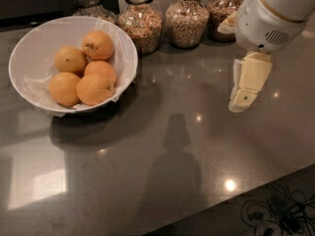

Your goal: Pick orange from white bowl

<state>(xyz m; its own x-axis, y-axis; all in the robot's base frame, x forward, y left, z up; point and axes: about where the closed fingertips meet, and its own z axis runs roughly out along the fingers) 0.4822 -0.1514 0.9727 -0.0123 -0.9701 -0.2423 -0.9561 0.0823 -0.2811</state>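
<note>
Camera view. White bowl (19, 50), left on counter (162, 171): five oranges on crinkled paper. The orange (97, 44), brown-scarred, lies rearmost in the bowl. Tool (242, 98): right, well apart from the bowl, seen edge-on, open and empty. Grain jars (185, 18): tops cut off.

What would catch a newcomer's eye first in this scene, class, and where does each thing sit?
The white bowl at the left of the dark counter holds five oranges, the orange with a brownish scar at the back. The pale gripper hangs over the counter at the right, apart from the bowl. Glass jars of grains line the back edge.
</note>
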